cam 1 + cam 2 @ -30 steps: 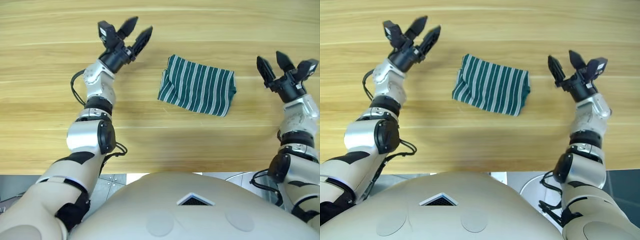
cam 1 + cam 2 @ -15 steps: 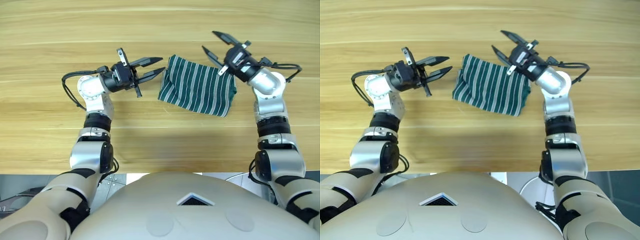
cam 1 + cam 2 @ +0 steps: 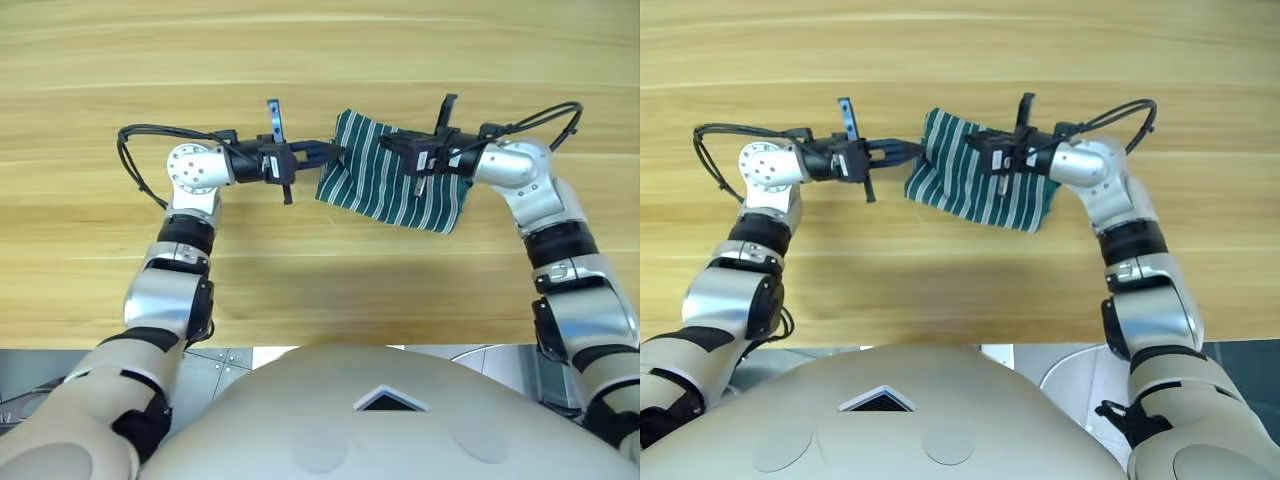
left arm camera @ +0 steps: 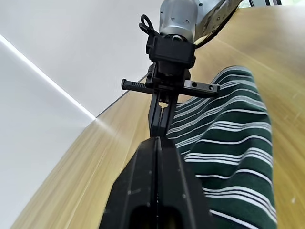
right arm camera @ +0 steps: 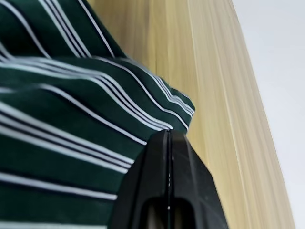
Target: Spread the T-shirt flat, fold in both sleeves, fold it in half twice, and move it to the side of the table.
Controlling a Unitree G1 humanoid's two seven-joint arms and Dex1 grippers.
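Note:
The T-shirt [image 3: 392, 192], dark green with white stripes, lies folded into a small thick rectangle at the middle of the wooden table [image 3: 300, 60]. My left gripper [image 3: 335, 152] lies level with the table, pointing at the shirt's far left corner, fingers shut and tips at the cloth's edge. My right gripper [image 3: 388, 141] points the other way over the shirt's far edge, also shut, its tips close to the left ones. In the left wrist view the shut fingers [image 4: 157, 157] face the right gripper [image 4: 160, 112]. The right wrist view has shut fingers [image 5: 167, 143] against a fold of the shirt [image 5: 57, 119].
Bare wood surrounds the shirt on every side. The table's near edge [image 3: 330, 347] runs just in front of my torso, with grey floor below it. Black cables loop off both wrists.
Both arms have swung inward from the table's sides to the shirt. Both grippers, open half a second ago, now have their fingers shut and nearly meet at the shirt's far edge.

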